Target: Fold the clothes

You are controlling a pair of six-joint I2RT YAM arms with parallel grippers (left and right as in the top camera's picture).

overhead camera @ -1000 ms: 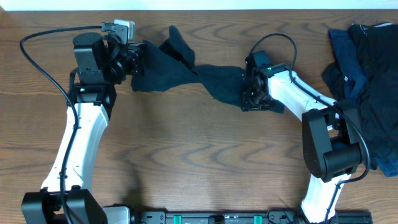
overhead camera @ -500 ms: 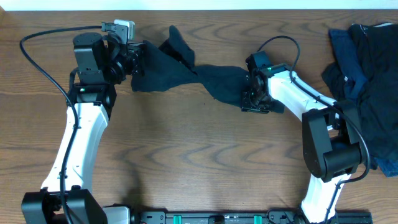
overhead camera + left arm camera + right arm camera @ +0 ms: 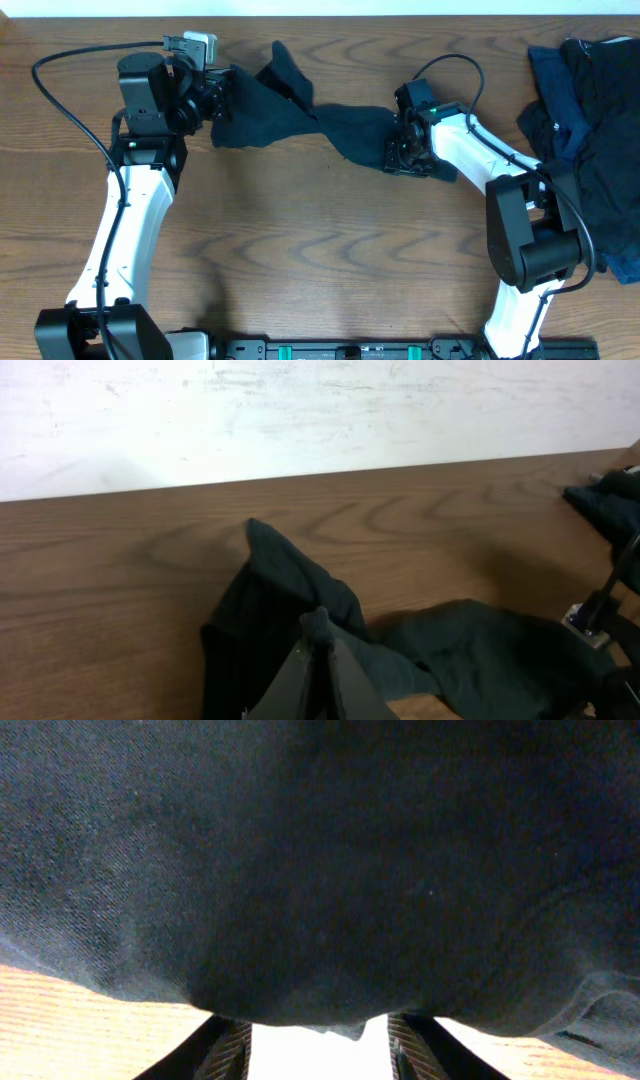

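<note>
garment point(image 3: 300, 115) dark, twisted | left fingers point(image 3: 292, 685) pinch it | right fingers point(image 3: 225, 1050) spread

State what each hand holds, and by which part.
Left hand pinches the dark garment at its left end. Right hand sits at its right end; hold unclear.

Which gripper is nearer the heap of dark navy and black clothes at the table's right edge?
Right. The right gripper is mid-table, at one end of the twisted dark garment; the left gripper pinches its other end, farther from the heap.
</note>
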